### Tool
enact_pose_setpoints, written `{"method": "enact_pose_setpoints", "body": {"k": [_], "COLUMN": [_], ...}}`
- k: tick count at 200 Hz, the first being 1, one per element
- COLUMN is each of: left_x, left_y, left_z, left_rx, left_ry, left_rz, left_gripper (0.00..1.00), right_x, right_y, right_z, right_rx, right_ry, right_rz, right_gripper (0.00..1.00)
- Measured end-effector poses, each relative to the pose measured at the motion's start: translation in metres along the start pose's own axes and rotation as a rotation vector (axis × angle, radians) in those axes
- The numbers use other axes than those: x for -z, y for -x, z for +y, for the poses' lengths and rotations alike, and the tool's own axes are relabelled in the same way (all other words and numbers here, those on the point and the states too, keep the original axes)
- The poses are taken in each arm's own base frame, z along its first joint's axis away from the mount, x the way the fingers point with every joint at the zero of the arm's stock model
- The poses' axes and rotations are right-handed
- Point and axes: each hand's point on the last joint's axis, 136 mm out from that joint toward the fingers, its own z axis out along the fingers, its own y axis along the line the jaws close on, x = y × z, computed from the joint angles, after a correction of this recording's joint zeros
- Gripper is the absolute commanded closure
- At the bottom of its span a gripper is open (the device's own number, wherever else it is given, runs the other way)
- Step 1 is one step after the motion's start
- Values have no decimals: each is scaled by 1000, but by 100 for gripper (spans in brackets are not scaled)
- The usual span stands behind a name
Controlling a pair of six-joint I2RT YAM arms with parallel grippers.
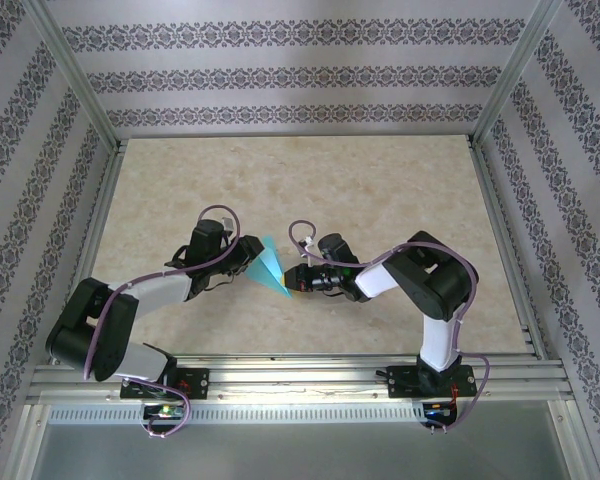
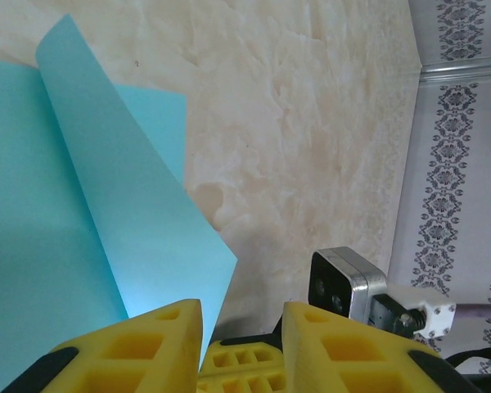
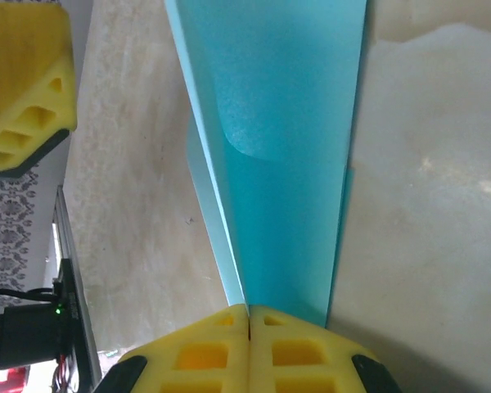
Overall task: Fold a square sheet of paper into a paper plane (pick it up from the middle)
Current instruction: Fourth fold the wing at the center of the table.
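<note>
**Right claw pins the crease, left one lines up**

Above the beige marbled table point(image 1: 380, 200), the turquoise folded paper sheet point(image 1: 268, 268) is held up between the arms. The right gripper point(image 3: 248, 315) is clamped on its crease to steady it. The left gripper point(image 2: 241, 318), jaws apart, straddles a loose flap, probably to pinch it.

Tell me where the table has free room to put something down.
Free: the far half of the table, up to the back wall; also the near strip between the arm bases. Crowded: the middle, where the left pincer and right pincer meet at the paper.
</note>
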Motion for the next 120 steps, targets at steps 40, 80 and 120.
{"method": "enact_pose_setpoints", "body": {"k": [40, 80, 120], "left_x": [-3, -12, -19], "left_y": [-3, -8, -12], "left_z": [4, 12, 16], "left_rx": [2, 10, 15], "left_ry": [-1, 6, 3], "left_rz": [14, 47, 70], "left_gripper": [74, 79, 83], "right_x": [-3, -4, -4], "right_y": [1, 2, 2], "right_z": [1, 2, 2], "right_rx": [-42, -101, -136], "right_ry": [33, 79, 94], "right_rz": [9, 34, 44], "right_gripper": [100, 100, 100]}}
